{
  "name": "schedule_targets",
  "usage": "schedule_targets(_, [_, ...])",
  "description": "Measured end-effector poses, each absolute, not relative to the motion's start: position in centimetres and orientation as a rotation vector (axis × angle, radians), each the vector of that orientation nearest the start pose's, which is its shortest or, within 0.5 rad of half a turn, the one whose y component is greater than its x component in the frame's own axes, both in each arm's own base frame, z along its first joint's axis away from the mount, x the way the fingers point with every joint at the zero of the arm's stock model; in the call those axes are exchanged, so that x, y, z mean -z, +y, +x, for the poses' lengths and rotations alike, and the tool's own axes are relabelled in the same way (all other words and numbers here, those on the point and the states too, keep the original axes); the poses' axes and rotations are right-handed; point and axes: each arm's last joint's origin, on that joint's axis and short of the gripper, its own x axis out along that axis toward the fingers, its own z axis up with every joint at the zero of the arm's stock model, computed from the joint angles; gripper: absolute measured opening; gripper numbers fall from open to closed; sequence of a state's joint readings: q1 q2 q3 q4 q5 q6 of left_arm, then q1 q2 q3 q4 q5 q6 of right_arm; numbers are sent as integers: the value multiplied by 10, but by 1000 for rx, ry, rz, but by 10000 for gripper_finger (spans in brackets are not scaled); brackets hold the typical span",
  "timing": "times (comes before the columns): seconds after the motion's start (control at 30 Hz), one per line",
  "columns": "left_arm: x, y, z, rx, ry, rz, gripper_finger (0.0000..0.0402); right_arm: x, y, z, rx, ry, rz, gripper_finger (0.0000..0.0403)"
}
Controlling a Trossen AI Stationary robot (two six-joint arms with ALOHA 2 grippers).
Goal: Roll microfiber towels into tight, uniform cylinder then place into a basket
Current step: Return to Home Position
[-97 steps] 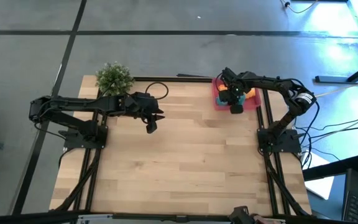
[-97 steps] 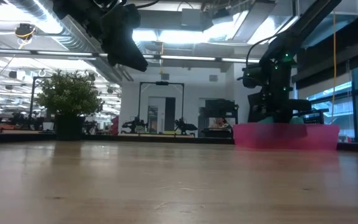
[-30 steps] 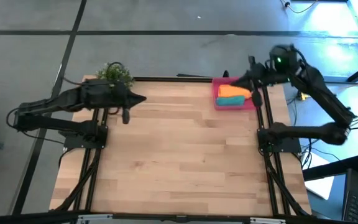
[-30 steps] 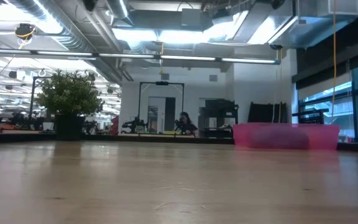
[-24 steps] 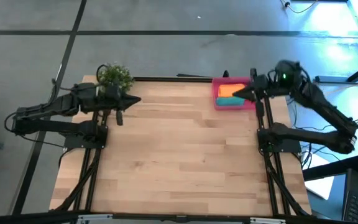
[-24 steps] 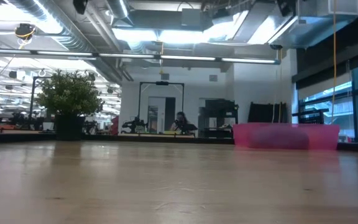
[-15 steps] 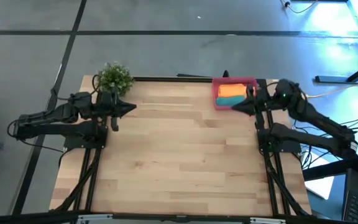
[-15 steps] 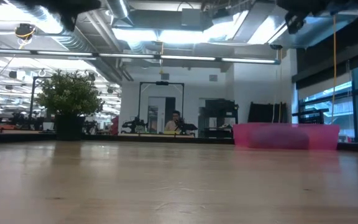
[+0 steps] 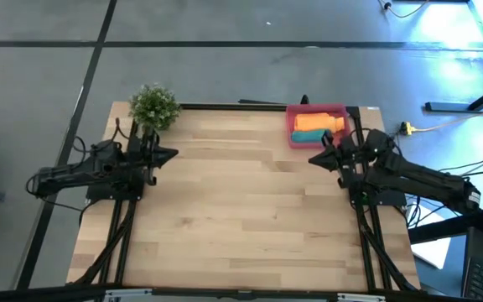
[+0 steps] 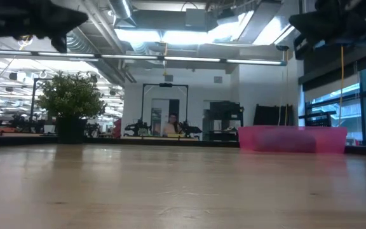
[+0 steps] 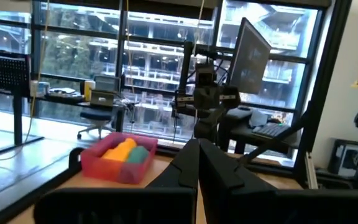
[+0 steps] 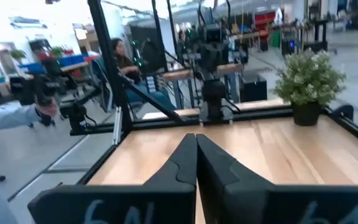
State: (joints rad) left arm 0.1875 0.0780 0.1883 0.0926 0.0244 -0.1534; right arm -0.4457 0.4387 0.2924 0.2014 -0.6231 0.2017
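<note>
The pinkish-red basket [image 9: 343, 132] stands at the table's far right corner. In it lie two rolled microfiber towels side by side, the orange one [image 9: 317, 122] on the far side and the teal one [image 9: 310, 136] on the near side. The left wrist view shows the basket [image 11: 104, 167] with both rolls too. My left gripper [image 9: 174, 153] hovers shut by the table's left edge and points right. My right gripper [image 9: 312, 159] hovers shut just in front of the basket and points left. Neither holds anything.
A small green potted plant [image 9: 154, 106] stands at the table's far left corner, just beyond my left arm. The wooden tabletop [image 9: 241, 218] lies bare between the arms. People show in the room beyond the table [image 12: 120, 62].
Both arms have drawn back and risen toward their own sides. My left gripper has gone toward the table's left edge. My right gripper has gone up from low at the basket toward the near side. Both have shut, and the towels lie still in the basket.
</note>
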Motion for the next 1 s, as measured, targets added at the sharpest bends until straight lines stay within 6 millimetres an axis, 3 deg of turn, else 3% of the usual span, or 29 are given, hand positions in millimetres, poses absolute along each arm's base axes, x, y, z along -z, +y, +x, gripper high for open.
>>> schedule_targets(0.37, [-177, 15, 95, -85, -131, -138, 0, -189, -37, 115, -131, -31, 198, 9])
schedule_targets(0.5, [-175, 15, 96, -65, -102, -128, 0, -172, -38, 114, -87, -27, 178, 10])
schedule_targets(0.87, [-174, 13, 96, -9, -83, -53, 0, -172, -39, 114, -37, -37, 54, 11])
schedule_targets(1.0, [-174, 16, 96, -104, -87, -50, 0, -172, -39, 114, -39, -35, 53, 11])
